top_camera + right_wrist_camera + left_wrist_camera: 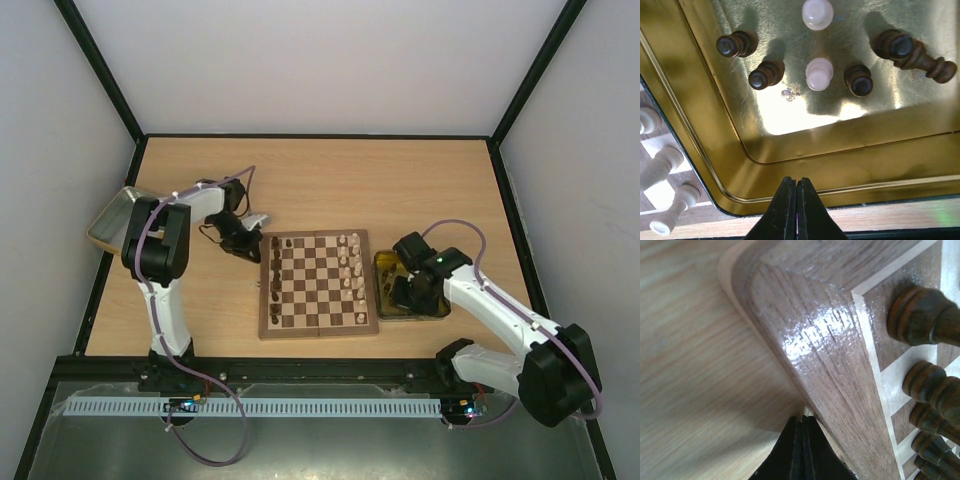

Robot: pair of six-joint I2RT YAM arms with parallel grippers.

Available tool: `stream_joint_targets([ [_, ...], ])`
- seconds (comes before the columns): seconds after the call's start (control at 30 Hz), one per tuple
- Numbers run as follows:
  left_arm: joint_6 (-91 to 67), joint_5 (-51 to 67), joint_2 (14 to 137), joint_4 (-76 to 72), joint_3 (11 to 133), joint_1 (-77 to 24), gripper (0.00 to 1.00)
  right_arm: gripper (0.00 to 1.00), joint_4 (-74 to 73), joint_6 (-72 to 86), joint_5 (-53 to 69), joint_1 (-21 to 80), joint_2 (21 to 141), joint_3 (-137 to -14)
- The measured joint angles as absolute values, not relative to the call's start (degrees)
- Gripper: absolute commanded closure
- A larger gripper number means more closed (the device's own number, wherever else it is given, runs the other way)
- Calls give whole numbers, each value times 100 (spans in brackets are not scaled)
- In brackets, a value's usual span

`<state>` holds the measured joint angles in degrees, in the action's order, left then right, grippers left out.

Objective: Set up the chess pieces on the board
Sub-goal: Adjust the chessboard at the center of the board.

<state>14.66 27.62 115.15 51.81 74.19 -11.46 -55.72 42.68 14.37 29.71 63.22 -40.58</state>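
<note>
Top external view showed the board (319, 331) at mid-table, dark chess pieces (277, 285) along its left edge and pale chess pieces (356, 268) along its right. Left gripper (802, 452) was pinched shut, empty, beside the board's corner. Right gripper (796, 210), likewise closed on nothing, hung above the brass-coloured tray (790, 150), which held loose pieces (819, 73).

a pale wood tabletop (400, 180) sits inside white walls (320, 60) framed by black posts (100, 70). a grey metal tray (108, 222) lies at the tabletop's left edge, toward the far-left corner, partly hidden. a shiny yellow tray (850, 165) sits toward the right edge, nearer the near edge, its floor catching bright glare. a white slotted strip (300, 407) runs along the near edge, with a grey metal sheet (350, 450) below it.
</note>
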Motion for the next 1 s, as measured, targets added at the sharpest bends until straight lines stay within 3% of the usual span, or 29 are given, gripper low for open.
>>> stream_joint_targets([
  [0.57, 1286, 2753, 11806, 5118, 7891, -1437, 96, 96, -5105, 4117, 1601, 3264, 6943, -4058],
  [0.67, 1284, 2716, 11784, 5070, 7848, -1435, 82, 88, -5140, 4117, 1507, 3310, 6952, -4108],
  [0.77, 1253, 2679, 11631, 5013, 7701, -1435, 57, 70, -5334, 4112, 1227, 3315, 6952, -4410],
  [0.83, 1295, 2574, 11476, 4987, 7594, -1393, 34, 68, -5443, 4112, 1048, 3306, 6954, -4744],
  [0.93, 1299, 2346, 11205, 4952, 7411, -1295, 13, 68, -5529, 3957, 860, 3214, 7006, -5256],
  [1.0, 1295, 2180, 11048, 4934, 7301, -1131, 7, 70, -5535, 3745, 792, 3048, 7050, -5500],
])
